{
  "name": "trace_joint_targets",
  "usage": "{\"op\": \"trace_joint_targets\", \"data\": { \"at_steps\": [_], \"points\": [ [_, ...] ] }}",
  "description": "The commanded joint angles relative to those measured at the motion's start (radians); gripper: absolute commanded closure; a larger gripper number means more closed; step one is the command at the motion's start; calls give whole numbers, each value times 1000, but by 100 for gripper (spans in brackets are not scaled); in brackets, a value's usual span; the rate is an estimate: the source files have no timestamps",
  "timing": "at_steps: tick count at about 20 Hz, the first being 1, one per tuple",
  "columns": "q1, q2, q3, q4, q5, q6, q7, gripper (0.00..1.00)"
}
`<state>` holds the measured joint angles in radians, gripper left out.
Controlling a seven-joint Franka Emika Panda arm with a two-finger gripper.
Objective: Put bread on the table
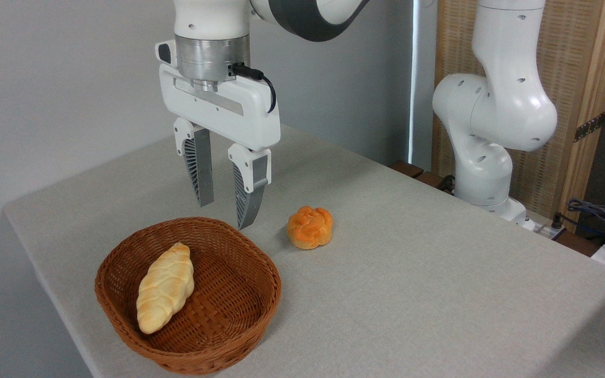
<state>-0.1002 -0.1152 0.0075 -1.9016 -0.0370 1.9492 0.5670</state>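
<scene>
— Table (413, 294) first: what's on it?
— Only the wicker basket (239, 320) and a round orange bun (310, 227) beside it.
— And the bread (166, 287)?
— Lying in the basket's left half, untouched, so nothing looks done yet.
— Gripper (223, 210)?
— Hovering above the basket's far rim, fingers spread, empty. Descent, grasp, lift and placing all remain.

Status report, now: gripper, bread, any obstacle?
Gripper open, empty, hovering above basket's far rim. Bread lying in basket, not yet on table. Orange bun on table right of basket; nothing covers bread.
</scene>
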Motion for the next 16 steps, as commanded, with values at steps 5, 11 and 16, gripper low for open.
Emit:
{"op": "trace_joint_targets", "data": {
  "at_steps": [5, 11, 16],
  "points": [
    [10, 3, -9, 10, -6, 2, 11, 0],
    [8, 0, -9, 7, -4, 4, 10, 0],
    [5, 8, -12, -28, -6, 48, 11, 0]
  ]
}}
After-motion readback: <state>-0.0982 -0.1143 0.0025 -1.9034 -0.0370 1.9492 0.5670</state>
